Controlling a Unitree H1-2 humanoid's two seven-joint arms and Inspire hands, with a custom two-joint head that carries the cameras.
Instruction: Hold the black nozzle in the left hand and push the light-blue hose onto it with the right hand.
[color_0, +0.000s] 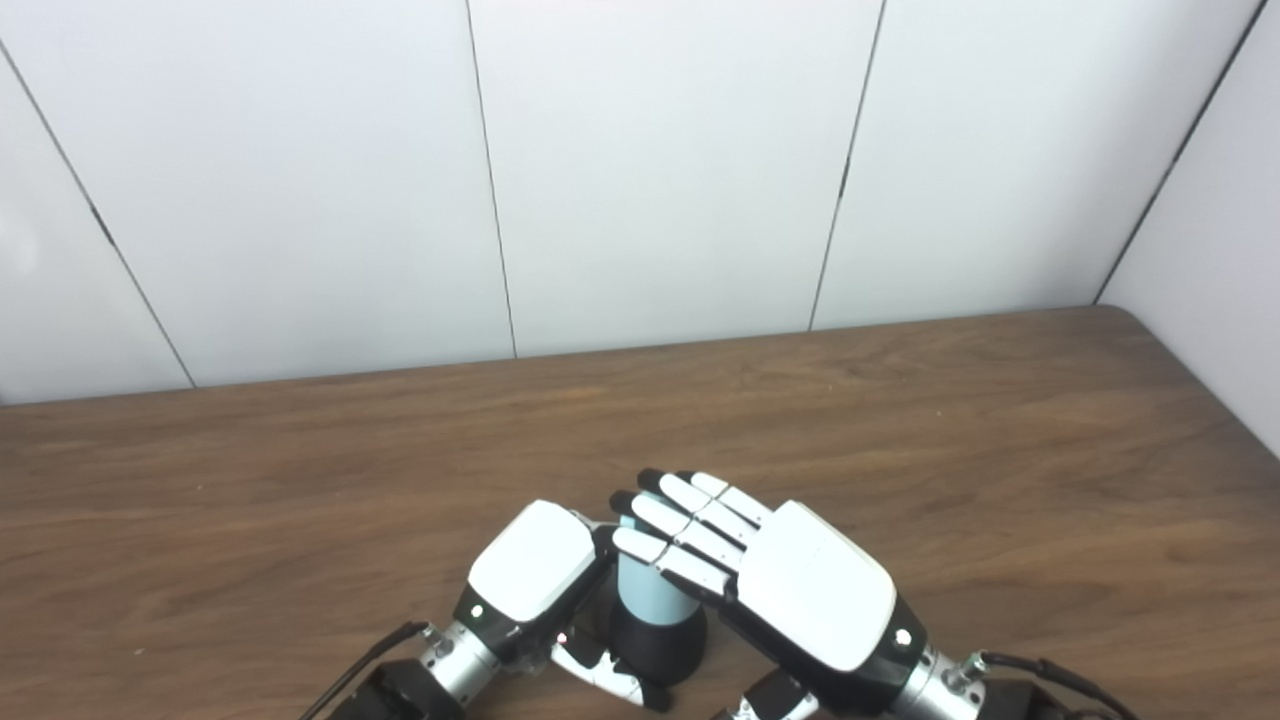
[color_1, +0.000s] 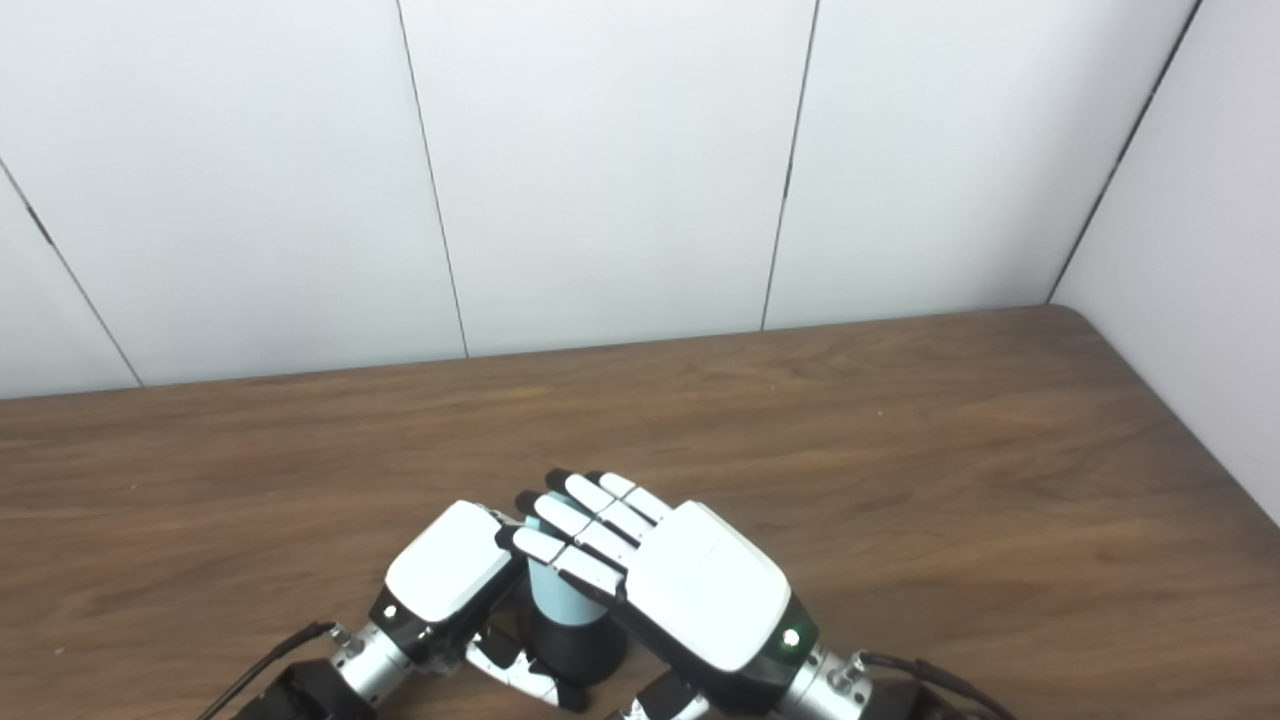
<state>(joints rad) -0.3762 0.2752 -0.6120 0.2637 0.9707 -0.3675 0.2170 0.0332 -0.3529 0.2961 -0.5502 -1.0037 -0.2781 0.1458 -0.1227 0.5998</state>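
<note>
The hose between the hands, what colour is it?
Light blue: the hose stands upright in the black nozzle. The left eye view shows it best.

Left robot hand (color_1: 447, 572) grips the black nozzle (color_1: 577, 648); right robot hand (color_1: 690, 590) covers the light-blue hose (color_1: 556, 592) above the table (color_1: 900, 480).

bright, even light from above; soft glare on the white wall (color_0: 660, 170), faint shadows under both hands on the table (color_0: 1000, 450); sharp focus, slight edge distortion.
</note>
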